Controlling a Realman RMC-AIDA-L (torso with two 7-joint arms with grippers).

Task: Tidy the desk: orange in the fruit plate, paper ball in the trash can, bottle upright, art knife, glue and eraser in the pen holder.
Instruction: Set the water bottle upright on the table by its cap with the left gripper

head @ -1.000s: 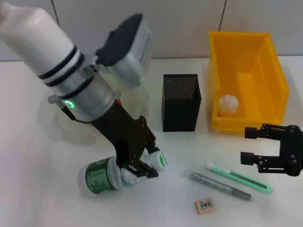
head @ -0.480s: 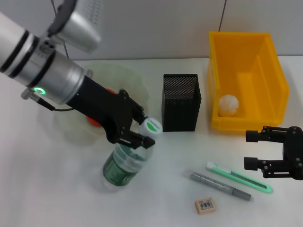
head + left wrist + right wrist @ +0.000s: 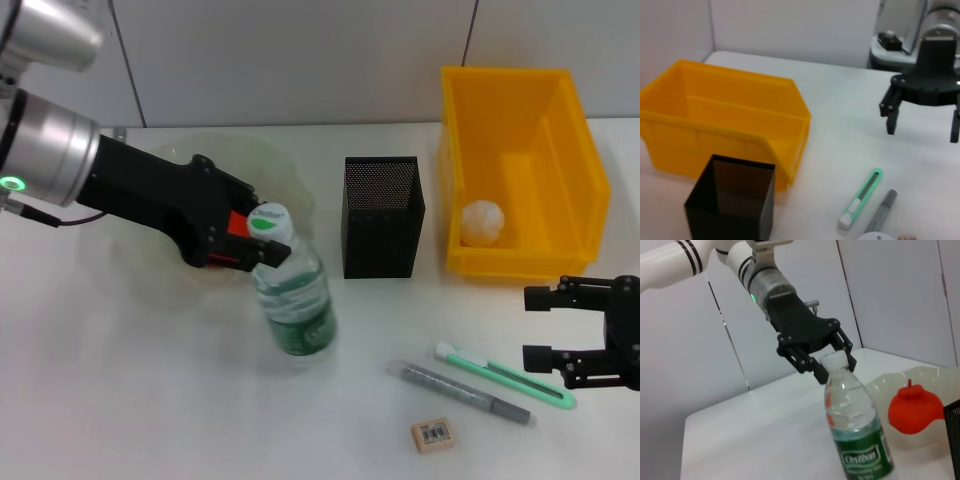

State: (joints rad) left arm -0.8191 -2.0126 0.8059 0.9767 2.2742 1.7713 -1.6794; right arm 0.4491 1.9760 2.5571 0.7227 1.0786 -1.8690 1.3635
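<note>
The left gripper [image 3: 262,243] reaches in from the left side of the table [image 3: 120,400], its jaws clamped on the neck of the bottle [image 3: 296,300] just under the white cap. The bottle stands on its base, close to upright, leaning a little away from the pen holder [image 3: 382,216]. In the right wrist view the same gripper [image 3: 832,365] grips the neck from behind, and the orange [image 3: 910,407] sits in the fruit plate [image 3: 925,377] just beyond the bottle [image 3: 855,425]. From the head view the fruit plate [image 3: 285,175] lies directly behind the left gripper, its rim close to the bottle.

The pen holder is upright between the bottle and the yellow trash can [image 3: 590,180], with a narrow strip of bare table on each side. The paper ball [image 3: 483,222] lies inside the trash can near its front wall.

In front of the pen holder, the glue [image 3: 460,392] and the art knife [image 3: 508,375] lie side by side at a slant, close together, with the eraser [image 3: 432,435] just in front of them near the table's front edge.

The right gripper [image 3: 540,327] hovers at the right edge, jaws apart and holding nothing, its lower fingertip close to the art knife's end. The table to the front left of the bottle is open.
</note>
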